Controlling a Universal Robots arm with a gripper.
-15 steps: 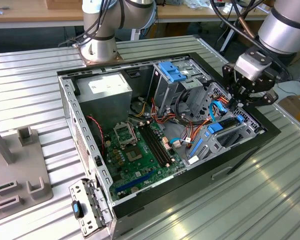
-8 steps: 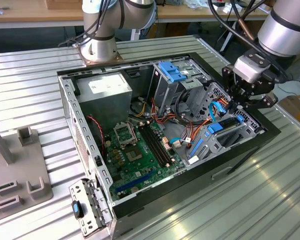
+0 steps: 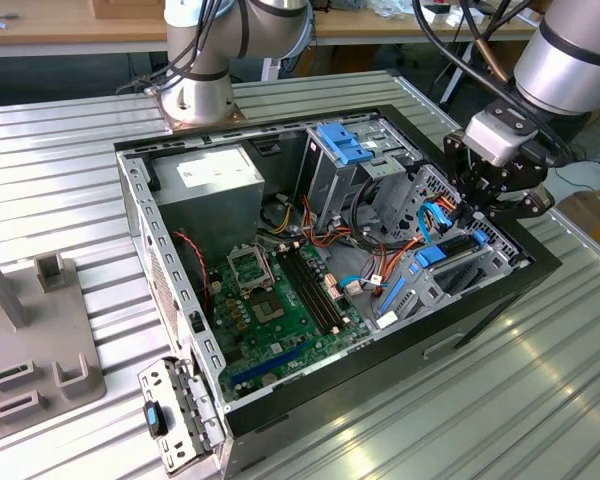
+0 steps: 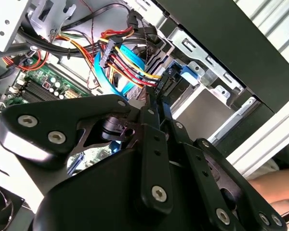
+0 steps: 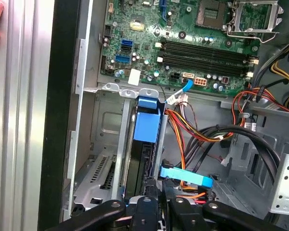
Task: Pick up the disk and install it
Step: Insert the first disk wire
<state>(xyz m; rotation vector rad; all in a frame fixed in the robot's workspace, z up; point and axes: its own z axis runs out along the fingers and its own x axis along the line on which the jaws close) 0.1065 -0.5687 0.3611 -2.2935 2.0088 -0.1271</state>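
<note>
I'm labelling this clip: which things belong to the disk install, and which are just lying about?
In the job: grey hard drive in blue plastic carrier; black gripper; grey metal drive bay.
Lying about: green motherboard; grey metal power-supply box; grey block fixture.

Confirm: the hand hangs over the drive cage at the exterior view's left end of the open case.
Not left. The exterior view shows the hand over the drive cage at its right end of the open case.
</note>
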